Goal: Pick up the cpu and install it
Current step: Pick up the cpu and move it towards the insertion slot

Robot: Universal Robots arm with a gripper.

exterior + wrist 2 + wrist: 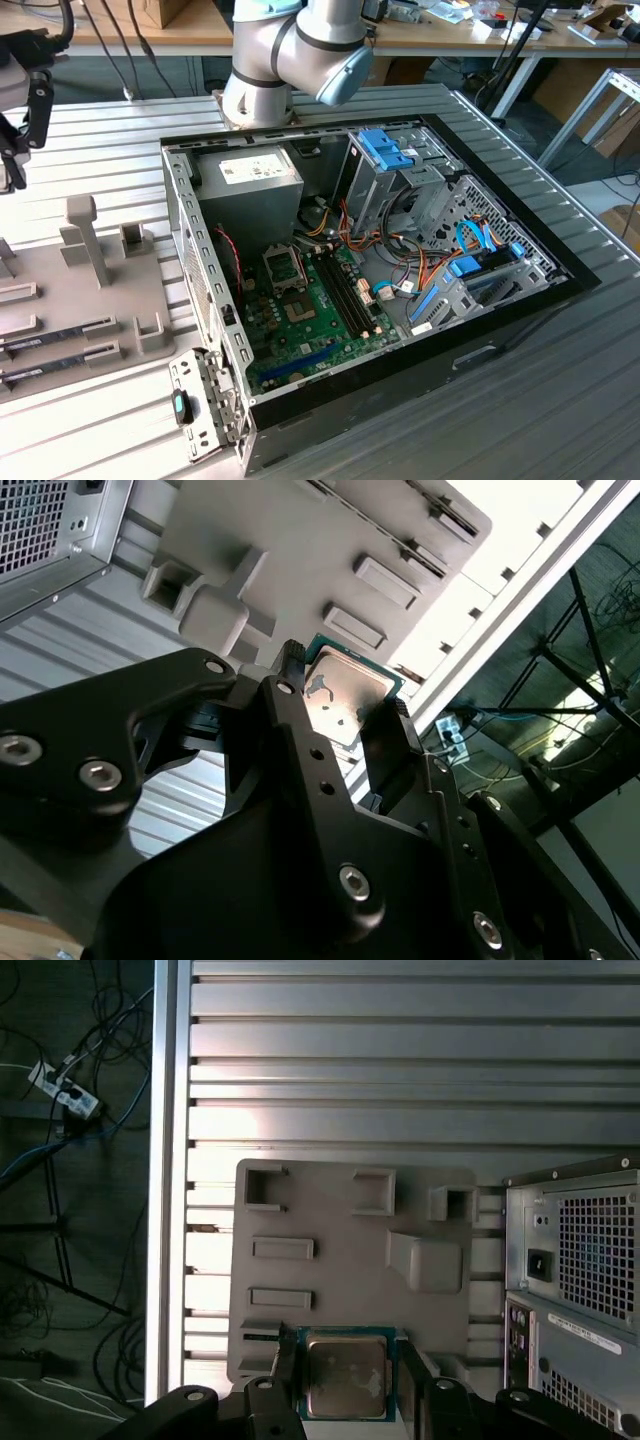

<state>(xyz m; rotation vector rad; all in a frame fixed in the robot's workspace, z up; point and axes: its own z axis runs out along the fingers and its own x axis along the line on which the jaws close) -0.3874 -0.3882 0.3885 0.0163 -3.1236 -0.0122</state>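
The cpu lay flat between the two fingers of the gripper, which clamped it by opposite edges. Its silver top faced the cameras in both wrist views. It hung over one edge of the grey parts tray, seemingly lifted clear of it. The open computer case stood just beside the tray. Doing this well called for a level, steady hold on the rim, so the chip could neither twist nor slip.
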